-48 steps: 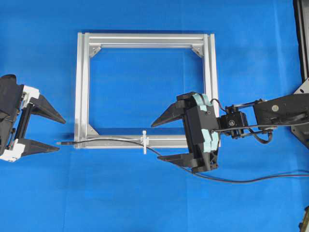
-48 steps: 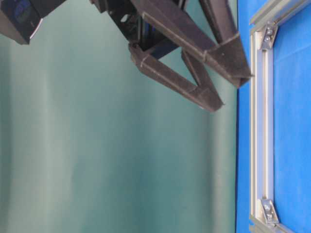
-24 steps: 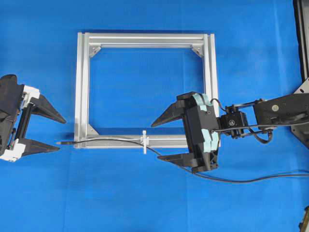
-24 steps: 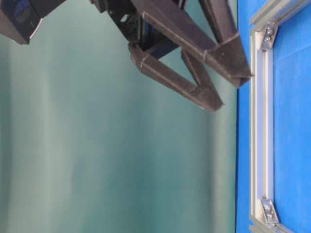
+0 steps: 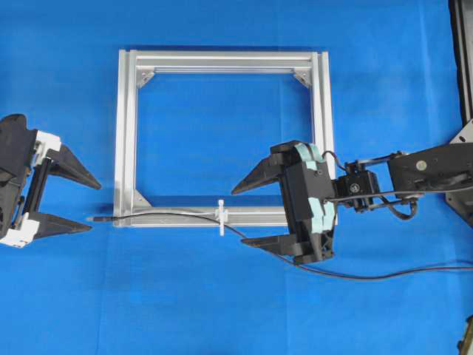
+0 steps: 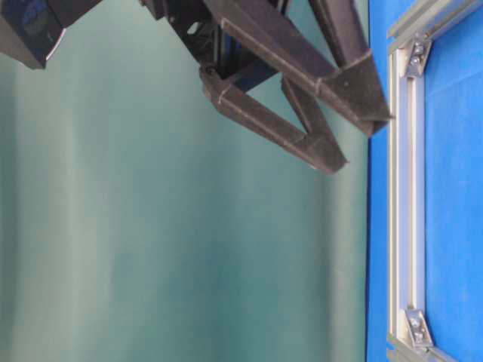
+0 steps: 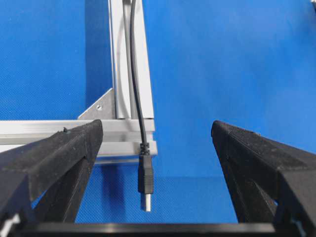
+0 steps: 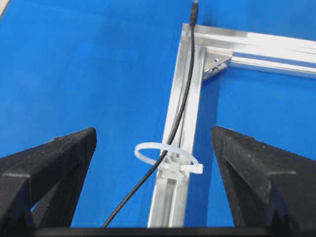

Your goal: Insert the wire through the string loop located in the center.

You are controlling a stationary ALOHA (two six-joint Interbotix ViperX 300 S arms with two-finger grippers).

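Currently the wire (image 5: pixel 166 214) lies along the near rail of the frame (image 5: pixel 127 133), which rests flat on the blue bench (image 5: pixel 222 310). It passes through the loop (image 5: pixel 220 217), a white tie fixed at the middle of that rail. In the right wrist view the wire (image 8: pixel 174 129) enters the ring of the loop (image 8: pixel 167 156) and runs on along the rail channel toward the far corner bracket (image 8: pixel 216 62).

The plug (image 5: pixel 100 219) projects past the frame's near left corner onto the bench. In the left wrist view the plug (image 7: pixel 145 178) lies just beyond the rail end, silvery tip pointing at the camera, with the wire (image 7: pixel 135 74) running back along the rail.

The left gripper (image 5: pixel 85 203) sits at the left edge of the bench, jaws wide apart and holding nothing. The plug lies near its lower fingertip; whether they touch cannot be told. In the left wrist view both fingers (image 7: pixel 64 153) flank the plug without contact.

The right gripper (image 5: pixel 247 216) is over the right part of the near rail, jaws wide apart and empty. From the loop the wire slopes off the rail, passes beneath the lower finger (image 5: pixel 270 242) and trails across the bench to the right edge.

The table-level view shows only black gripper fingers (image 6: pixel 302 90) above one frame rail (image 6: pixel 406 204).
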